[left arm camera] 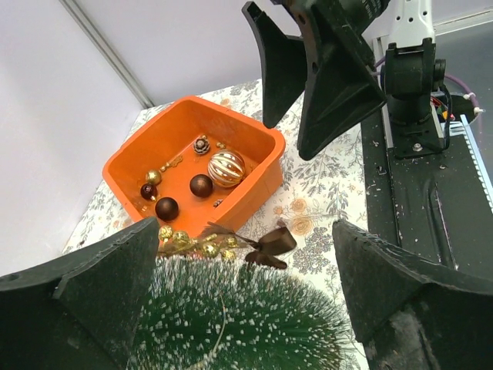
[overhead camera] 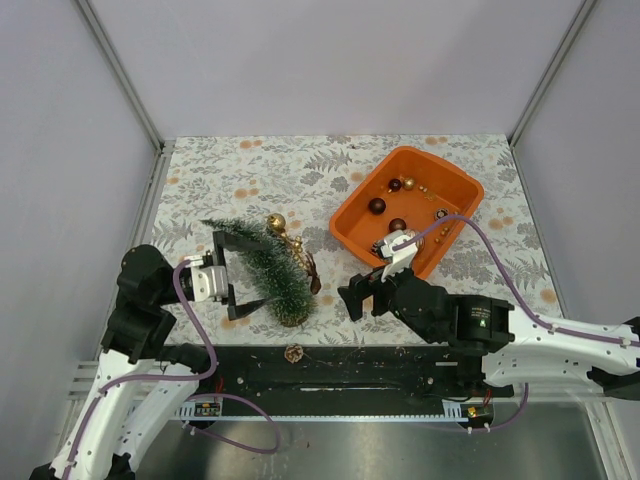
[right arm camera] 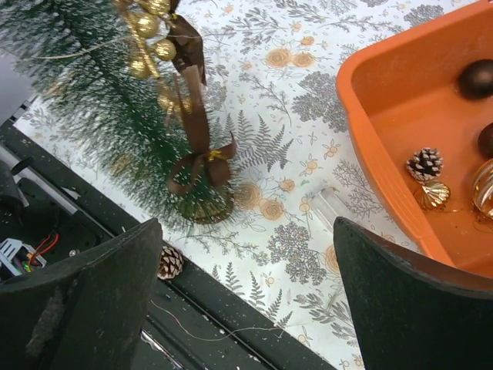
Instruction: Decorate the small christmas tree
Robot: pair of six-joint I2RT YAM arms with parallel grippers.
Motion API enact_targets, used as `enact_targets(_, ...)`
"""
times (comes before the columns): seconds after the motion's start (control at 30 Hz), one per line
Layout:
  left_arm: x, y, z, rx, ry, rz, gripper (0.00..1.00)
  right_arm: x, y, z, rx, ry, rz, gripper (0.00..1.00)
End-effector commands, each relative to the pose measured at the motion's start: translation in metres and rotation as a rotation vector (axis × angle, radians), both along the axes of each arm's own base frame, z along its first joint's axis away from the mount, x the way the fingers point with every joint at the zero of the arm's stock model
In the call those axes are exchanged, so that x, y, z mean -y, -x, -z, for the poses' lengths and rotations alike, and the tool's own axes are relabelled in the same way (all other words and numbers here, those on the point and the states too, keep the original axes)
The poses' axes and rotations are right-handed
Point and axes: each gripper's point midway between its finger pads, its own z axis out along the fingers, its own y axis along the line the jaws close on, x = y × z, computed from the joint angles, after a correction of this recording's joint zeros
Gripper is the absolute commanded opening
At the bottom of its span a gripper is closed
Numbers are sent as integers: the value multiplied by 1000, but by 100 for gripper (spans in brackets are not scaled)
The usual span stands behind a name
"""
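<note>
Tree centre-left, both grippers spread

My left gripper (overhead camera: 236, 278) brackets the tree (overhead camera: 265, 270) with jaws wide, gripping nothing, probably to steady it. At centre-right, my right gripper (overhead camera: 366, 297) gapes empty beside the tub (overhead camera: 415, 152), ready for baubles.

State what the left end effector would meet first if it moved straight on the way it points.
The small christmas tree, lying just ahead of the open left end effector; how near is unclear.
</note>
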Motion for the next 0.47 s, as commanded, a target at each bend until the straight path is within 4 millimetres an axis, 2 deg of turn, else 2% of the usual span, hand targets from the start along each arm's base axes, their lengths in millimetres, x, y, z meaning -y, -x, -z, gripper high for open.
enact_targets(0.0,3,14,-34,106,47,72,99,7,-7,-14,9,-21,69,99)
enact_targets(0.27,5,-2,-68,127,125,22,99,7,-8,-19,20,-19,75,99)
enact_targets(0.43,4,-16,-85,139,187,-40,99,5,-10,-13,7,18,85,99)
